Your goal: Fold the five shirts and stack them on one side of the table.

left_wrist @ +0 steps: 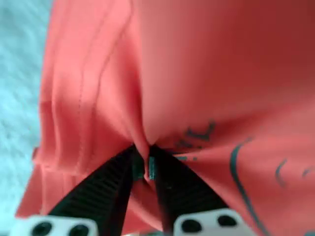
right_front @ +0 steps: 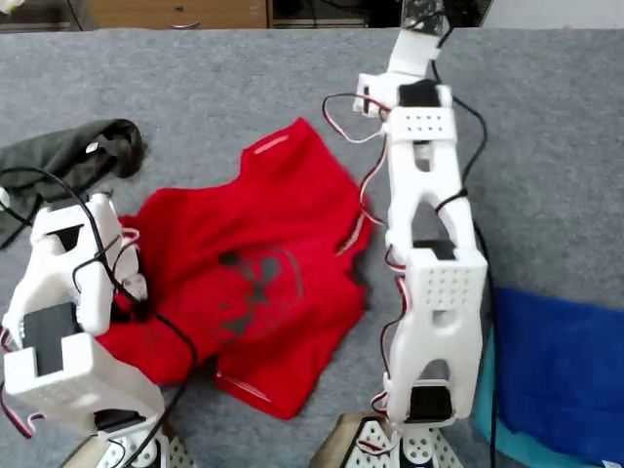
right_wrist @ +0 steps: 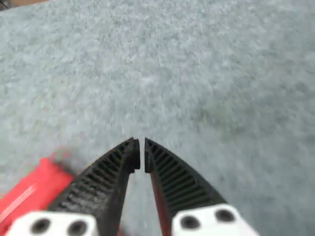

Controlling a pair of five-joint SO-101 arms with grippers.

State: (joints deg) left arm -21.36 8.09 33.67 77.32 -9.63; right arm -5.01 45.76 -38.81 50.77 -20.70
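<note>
A red shirt (right_front: 253, 263) with a dark print lies crumpled across the middle of the grey table. My left gripper (right_front: 135, 300) is at the shirt's left edge, shut on a fold of the red shirt (left_wrist: 197, 73). The cloth is pinched between the black fingertips (left_wrist: 129, 169) and bunches up around them. My right arm stretches toward the far edge of the table. Its gripper (right_wrist: 142, 156) hangs shut over bare grey carpet with nothing in it, and a corner of the red shirt (right_wrist: 29, 189) lies just beside it.
A dark olive shirt (right_front: 78, 151) lies bunched at the far left. At the near right a folded blue shirt (right_front: 556, 370) rests on a teal one (right_front: 487, 414). The right arm's white links (right_front: 429, 253) run alongside the red shirt's right edge.
</note>
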